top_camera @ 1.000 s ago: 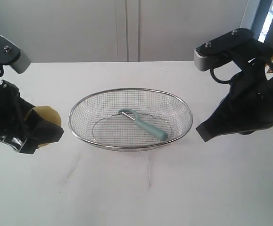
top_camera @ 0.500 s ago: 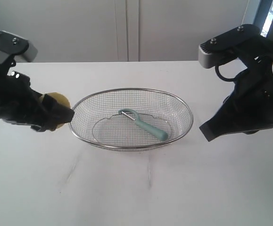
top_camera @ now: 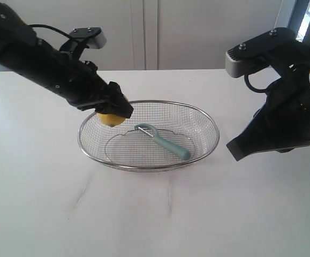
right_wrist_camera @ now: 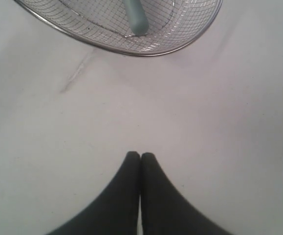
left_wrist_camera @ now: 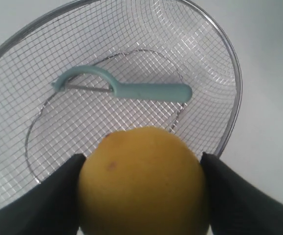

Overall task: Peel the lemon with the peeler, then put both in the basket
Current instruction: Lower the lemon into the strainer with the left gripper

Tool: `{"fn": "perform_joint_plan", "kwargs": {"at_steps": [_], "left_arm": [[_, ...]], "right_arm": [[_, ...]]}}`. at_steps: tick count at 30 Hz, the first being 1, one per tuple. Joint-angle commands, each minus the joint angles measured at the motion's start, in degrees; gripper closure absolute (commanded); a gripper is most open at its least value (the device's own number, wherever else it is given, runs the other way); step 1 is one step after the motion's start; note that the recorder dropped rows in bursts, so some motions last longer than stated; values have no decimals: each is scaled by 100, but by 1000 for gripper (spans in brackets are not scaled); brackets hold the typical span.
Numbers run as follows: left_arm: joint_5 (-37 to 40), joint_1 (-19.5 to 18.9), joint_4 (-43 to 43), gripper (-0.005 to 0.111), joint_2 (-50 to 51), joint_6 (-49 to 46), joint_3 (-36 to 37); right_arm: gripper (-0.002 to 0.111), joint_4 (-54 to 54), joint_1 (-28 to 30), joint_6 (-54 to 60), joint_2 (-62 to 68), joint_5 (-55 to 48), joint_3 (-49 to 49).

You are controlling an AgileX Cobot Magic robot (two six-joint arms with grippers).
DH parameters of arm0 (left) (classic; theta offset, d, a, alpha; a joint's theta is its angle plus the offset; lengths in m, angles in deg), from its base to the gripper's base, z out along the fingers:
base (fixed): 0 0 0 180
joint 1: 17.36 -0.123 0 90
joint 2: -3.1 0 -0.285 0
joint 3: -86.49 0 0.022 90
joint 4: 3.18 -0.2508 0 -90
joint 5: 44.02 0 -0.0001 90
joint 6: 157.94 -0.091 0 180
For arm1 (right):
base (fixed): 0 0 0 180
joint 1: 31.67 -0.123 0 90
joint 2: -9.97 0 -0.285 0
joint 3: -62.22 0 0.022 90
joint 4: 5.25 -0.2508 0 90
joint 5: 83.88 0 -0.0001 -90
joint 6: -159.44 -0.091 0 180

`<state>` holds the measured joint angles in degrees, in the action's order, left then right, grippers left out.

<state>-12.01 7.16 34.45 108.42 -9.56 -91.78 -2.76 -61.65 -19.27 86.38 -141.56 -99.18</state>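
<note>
Holding lemon [left_wrist_camera: 141, 181] in left tool [top_camera: 114, 111], squeezed from both sides, just over basket [top_camera: 149, 101] edge, likely so it can drop in. Peeler [top_camera: 165, 142] lies inside basket. Right tool [right_wrist_camera: 140, 161] pinched shut, empty, above table [top_camera: 144, 214], out of way.

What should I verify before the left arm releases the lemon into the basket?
1. The lemon is gripped between the fingers of the left gripper: ok.
2. The lemon hangs above the mesh of the basket, inside its rim: ok.
3. The peeler lies in the basket, off to the side of the lemon: ok.
4. The right gripper is shut, empty and clear of the basket: ok.
5. The lemon is peeled: not ok, the visible skin looks whole.
</note>
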Motion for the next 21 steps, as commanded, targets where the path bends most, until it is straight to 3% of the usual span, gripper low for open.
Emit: {"fn": "perform_joint_plan", "kwargs": {"at_steps": [1,12,21], "left_arm": [[-191,22,154,107,519,56,-430],[-759,22,154,107,1291,-25,-430],[-723,22,179,107,1748,-30,-430]], "right_arm": [[108,0,29,-1,-47,5,-9],[108,0,29,-1,-47,180,-9],[108,0,29,-1,-47,344,-9]]}}
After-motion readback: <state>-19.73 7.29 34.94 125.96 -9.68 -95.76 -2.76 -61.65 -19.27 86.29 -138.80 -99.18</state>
